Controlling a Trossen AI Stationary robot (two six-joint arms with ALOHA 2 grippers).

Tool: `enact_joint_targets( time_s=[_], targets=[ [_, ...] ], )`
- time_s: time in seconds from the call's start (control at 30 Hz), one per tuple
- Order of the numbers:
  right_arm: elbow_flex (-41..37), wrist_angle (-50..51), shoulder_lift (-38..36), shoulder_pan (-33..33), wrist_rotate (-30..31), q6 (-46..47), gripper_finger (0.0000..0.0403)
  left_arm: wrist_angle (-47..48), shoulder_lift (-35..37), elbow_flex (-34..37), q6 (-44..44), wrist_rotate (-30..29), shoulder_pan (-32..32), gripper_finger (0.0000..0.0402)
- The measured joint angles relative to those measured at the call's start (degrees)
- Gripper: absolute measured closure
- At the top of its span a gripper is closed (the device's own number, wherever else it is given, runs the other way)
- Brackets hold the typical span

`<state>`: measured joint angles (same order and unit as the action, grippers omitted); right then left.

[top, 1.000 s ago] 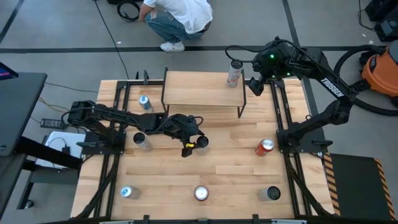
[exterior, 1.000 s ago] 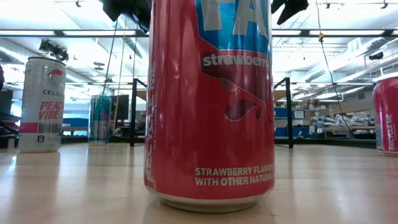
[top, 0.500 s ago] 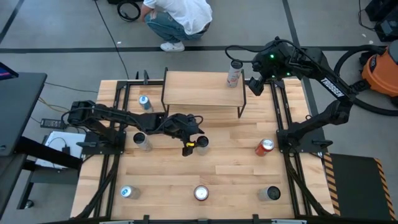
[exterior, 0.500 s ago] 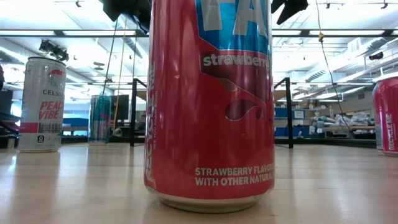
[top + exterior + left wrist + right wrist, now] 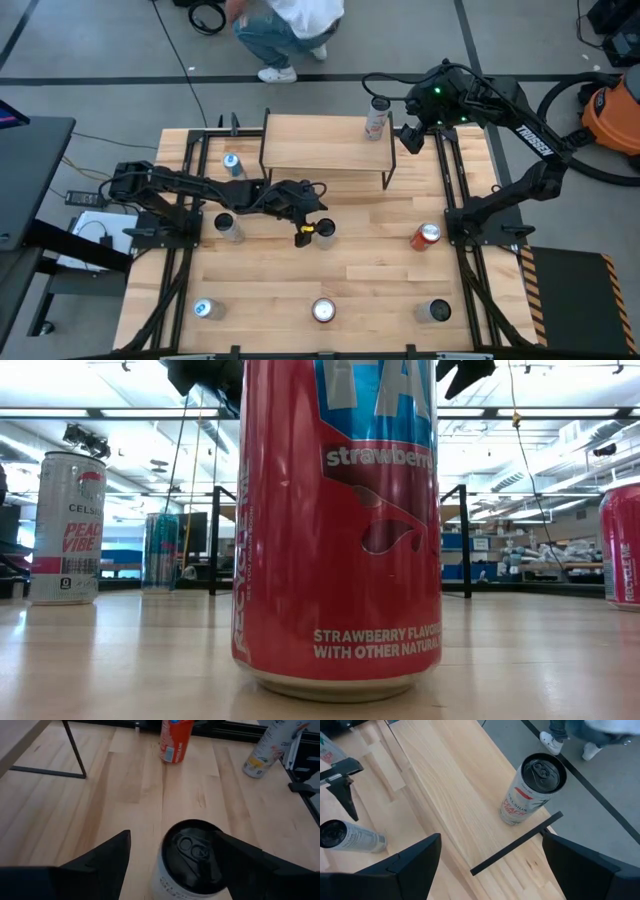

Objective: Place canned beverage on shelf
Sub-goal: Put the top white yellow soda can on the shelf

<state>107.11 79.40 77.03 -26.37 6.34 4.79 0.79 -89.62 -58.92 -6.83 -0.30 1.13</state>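
The shelf (image 5: 322, 143) stands at the table's far middle on thin black legs. A white can (image 5: 376, 118) stands upright on the board's far right corner; it also shows in the right wrist view (image 5: 531, 787). My right gripper (image 5: 410, 136) hangs open and empty just right of the shelf's right end. My left gripper (image 5: 312, 212) is open low over the table's middle. Its two fingers are just above and short of a white can with a black top (image 5: 192, 857), which stands upright on the table (image 5: 323, 230). I see no touch.
Other cans stand on the table: a red one (image 5: 426, 236) at the right, a blue-topped one (image 5: 232, 165) and a silver one (image 5: 228, 227) at the left, and three along the near edge (image 5: 323, 311). Black rails run down both sides. A person (image 5: 290, 25) is beyond the far edge.
My left gripper has edged slightly toward the table's far side, staying open near the can. The person beyond the far edge has moved. The cans have stayed where they were.
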Motion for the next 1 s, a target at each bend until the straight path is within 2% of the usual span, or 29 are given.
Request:
enact_joint_targets(
  time_s=[0.4, 0.7, 1.0],
  targets=[
    [0.0, 0.0, 0.0, 0.0, 0.0, 1.5, 0.0045, -0.3, 0.0, 0.0, -0.1, 0.3, -0.9, 0.0120],
    [0.0, 0.0, 0.0, 0.0, 0.0, 1.7, 0.0045, -0.2, 0.0, 0.0, -1.8, 6.8, -2.3, 0.0120],
    [0.0, 0.0, 0.0, 0.0, 0.0, 1.7, 0.0045, -0.2, 0.0, 0.0, -1.8, 7.5, -2.3, 0.0120]
  ],
)
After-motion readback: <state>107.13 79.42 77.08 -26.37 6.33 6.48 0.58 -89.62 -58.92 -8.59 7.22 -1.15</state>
